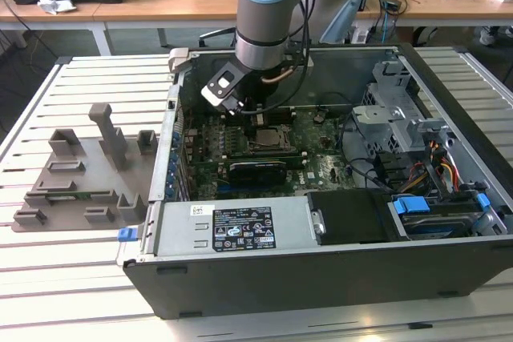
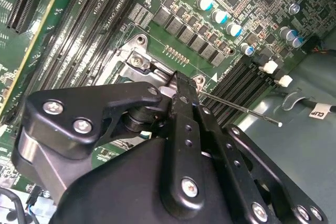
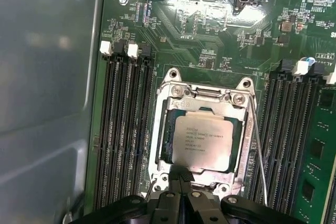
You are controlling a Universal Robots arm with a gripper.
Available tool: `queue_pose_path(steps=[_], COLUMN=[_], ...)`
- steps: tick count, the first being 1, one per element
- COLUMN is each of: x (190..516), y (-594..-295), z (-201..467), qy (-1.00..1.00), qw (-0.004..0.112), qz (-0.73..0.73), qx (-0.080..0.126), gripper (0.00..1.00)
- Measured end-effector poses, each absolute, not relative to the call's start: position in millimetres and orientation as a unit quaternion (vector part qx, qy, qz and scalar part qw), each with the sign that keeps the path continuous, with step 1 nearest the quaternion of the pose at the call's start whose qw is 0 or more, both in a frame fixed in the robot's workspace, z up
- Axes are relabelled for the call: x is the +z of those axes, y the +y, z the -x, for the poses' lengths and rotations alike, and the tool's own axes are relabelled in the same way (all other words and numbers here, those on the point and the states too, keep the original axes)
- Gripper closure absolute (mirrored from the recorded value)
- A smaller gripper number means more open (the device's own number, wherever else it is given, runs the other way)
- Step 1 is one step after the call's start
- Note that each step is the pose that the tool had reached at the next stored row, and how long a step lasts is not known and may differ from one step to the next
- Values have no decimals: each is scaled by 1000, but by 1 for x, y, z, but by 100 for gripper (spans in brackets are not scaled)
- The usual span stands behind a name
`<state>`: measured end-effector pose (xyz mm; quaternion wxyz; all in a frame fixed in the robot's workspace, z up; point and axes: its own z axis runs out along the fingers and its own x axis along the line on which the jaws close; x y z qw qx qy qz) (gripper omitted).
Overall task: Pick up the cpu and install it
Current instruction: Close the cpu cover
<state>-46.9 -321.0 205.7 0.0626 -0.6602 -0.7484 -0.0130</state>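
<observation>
The cpu (image 3: pixel 203 141), a flat silvery square chip, lies level in the motherboard socket, with the metal socket frame (image 3: pixel 157 145) around it. A thin lever wire (image 3: pixel 258 145) runs along one side of the socket. My gripper (image 3: pixel 181 174) hangs just above the socket's edge, beside the cpu. Its black fingertips are pressed together with nothing between them. In the second wrist view the shut gripper (image 2: pixel 177 80) hovers over a corner of the frame. In the exterior view the gripper (image 1: pixel 255 116) is low inside the open computer case, over the socket's edge.
Memory slots (image 3: pixel 123 129) flank the socket on both sides. The case wall (image 3: pixel 47 77) stands close by. A power supply (image 1: pixel 240 226), a drive cage (image 1: pixel 401 118) and cables (image 1: pixel 437 166) fill the case. A grey fixture (image 1: pixel 80 174) lies on the slatted table at the exterior view's left.
</observation>
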Motion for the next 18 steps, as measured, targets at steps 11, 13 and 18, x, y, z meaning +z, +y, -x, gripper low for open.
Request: queue_pose_path(steps=[11, 13, 18], x=[216, 216, 216], y=[-321, -321, -321], z=[38, 32, -6], qy=[-749, -749, -747], qw=[64, 66, 67], qz=[659, 659, 661], qx=[-14, -11, 22], gripper=[89, 89, 89])
